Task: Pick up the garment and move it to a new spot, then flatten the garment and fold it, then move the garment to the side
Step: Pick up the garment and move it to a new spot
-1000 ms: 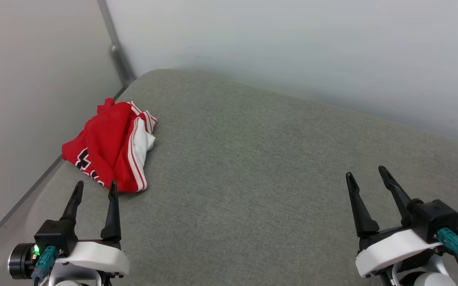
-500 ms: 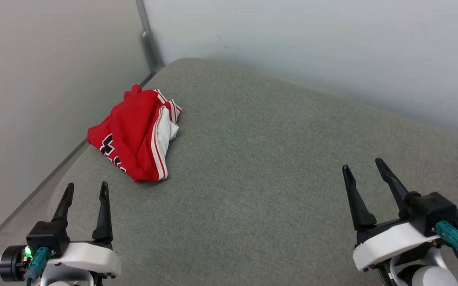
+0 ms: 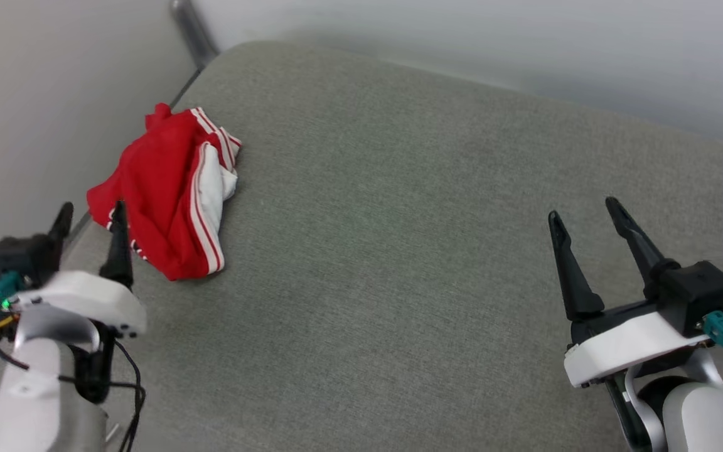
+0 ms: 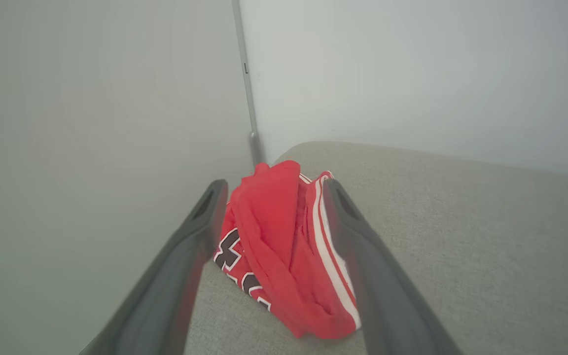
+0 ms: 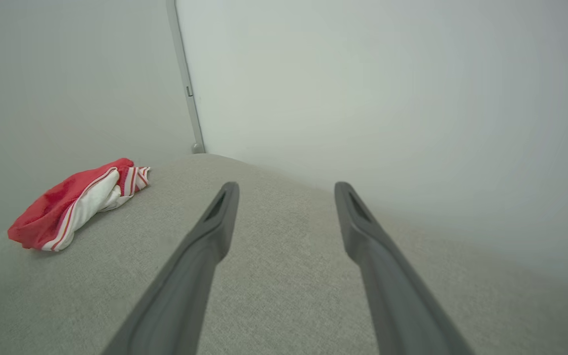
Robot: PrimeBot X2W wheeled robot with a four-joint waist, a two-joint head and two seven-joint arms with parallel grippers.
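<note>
The garment (image 3: 170, 188) lies crumpled in a red heap with white sleeve cloth and striped trim, near the left far corner of the grey padded surface (image 3: 399, 251). Black white-edged print shows on its near face in the left wrist view (image 4: 284, 256). My left gripper (image 3: 91, 210) is open just in front of the heap's near left edge, its fingers framing the cloth without touching it. My right gripper (image 3: 584, 207) is open over bare surface at the right. The right wrist view has the garment (image 5: 74, 204) far off to the left.
Pale walls close the left and far sides, meeting at a grey corner post (image 3: 192, 28). The padded surface's left edge runs beside the wall, right by the garment. Bare grey fabric stretches from the heap across to the right gripper.
The head camera has shifted, so the whole picture moved. My left gripper has come forward until its fingertips stand at the garment's near edge. The right gripper stays open in much the same place.
</note>
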